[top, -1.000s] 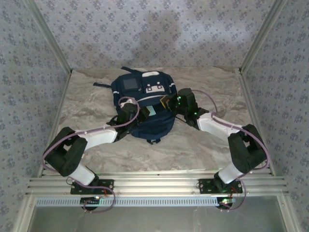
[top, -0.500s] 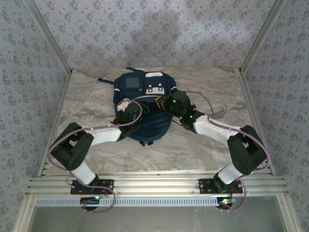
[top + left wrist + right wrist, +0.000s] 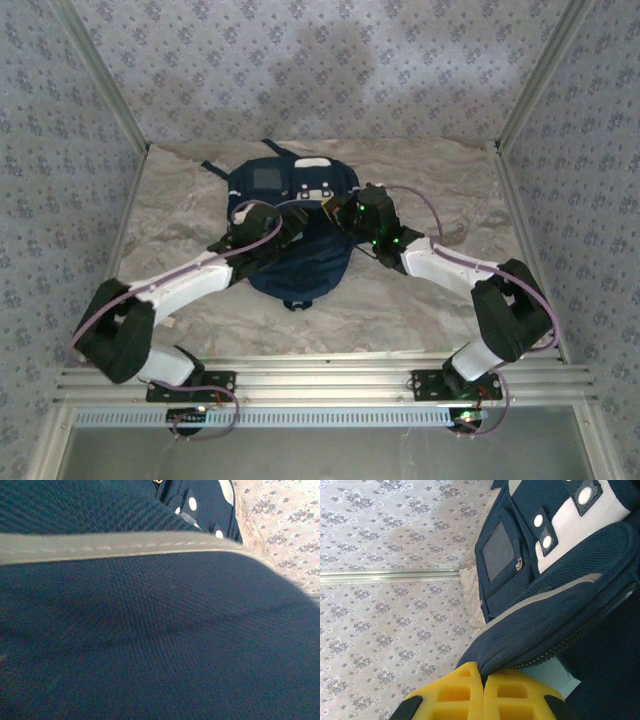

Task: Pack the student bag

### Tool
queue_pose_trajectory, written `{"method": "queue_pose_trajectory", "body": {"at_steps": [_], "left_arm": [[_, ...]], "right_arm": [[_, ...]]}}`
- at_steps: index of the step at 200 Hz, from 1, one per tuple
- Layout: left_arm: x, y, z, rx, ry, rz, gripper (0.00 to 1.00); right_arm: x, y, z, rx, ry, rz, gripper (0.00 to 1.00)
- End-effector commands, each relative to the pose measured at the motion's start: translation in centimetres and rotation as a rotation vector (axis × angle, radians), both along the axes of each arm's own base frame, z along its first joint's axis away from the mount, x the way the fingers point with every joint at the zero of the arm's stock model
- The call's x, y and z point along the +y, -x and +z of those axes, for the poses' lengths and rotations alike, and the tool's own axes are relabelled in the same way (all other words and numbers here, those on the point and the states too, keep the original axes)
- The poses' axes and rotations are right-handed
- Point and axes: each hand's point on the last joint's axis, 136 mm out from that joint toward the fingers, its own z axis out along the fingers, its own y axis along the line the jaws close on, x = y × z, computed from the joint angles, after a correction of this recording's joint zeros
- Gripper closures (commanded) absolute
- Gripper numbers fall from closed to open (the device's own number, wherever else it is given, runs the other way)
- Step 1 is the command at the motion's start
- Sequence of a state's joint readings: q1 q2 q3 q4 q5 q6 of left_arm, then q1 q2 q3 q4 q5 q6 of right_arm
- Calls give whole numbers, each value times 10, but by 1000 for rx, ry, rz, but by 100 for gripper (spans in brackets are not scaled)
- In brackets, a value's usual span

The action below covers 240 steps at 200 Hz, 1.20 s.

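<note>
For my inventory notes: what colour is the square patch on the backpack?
Grey; the square patch shows best in the right wrist view.

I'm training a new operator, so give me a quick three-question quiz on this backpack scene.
1. True or false: the backpack lies on the marble-patterned table.
2. What does the right gripper pinch? A: a loose strap; B: the backpack's navy fabric edge; C: nothing.
3. Fill in: the square patch on the backpack is ____ in colour.
Key: 1 true; 2 B; 3 grey.
</note>
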<state>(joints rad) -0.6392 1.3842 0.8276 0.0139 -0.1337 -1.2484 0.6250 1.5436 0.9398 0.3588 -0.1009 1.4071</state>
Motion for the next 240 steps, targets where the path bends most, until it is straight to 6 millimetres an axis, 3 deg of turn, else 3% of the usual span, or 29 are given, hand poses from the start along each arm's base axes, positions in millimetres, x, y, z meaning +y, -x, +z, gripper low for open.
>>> {"method": "queue_pose_trajectory", "body": {"at_steps": [1, 51, 95, 110, 122, 138, 147, 155, 181, 214, 240], "left_arm": [[28, 10, 13, 15, -50, 8, 1], [42, 22, 13, 52, -78, -31, 0], [70, 26, 14, 42, -107, -17, 4], [66, 29, 10, 40, -117, -59, 16], [63, 32, 5, 51, -125, -94, 35], [73, 39, -7, 90, -159, -93, 53], [84, 43, -11, 104, -182, -71, 56], [97, 48, -15, 118, -204, -38, 52], [142, 62, -26, 173, -245, 81, 19], [191, 84, -45, 314, -295, 212, 10], [222, 102, -60, 417, -315, 339, 0]], "right_arm": [[-5, -12, 19, -79, 37, -10, 100], [-2, -14, 12, -75, 50, -4, 100], [-17, -17, 0, -77, 108, -41, 100], [-16, -18, -1, -75, 105, -32, 100], [-11, -19, -2, -74, 97, -11, 100], [-7, -20, -5, -74, 105, 13, 100], [-7, -19, -9, -76, 131, 21, 100], [-10, -19, -16, -69, 168, 16, 100], [-36, -23, -46, -43, 289, -35, 100], [-66, -27, -79, 19, 309, -62, 100], [-78, -30, -92, 46, 304, -45, 100]]}}
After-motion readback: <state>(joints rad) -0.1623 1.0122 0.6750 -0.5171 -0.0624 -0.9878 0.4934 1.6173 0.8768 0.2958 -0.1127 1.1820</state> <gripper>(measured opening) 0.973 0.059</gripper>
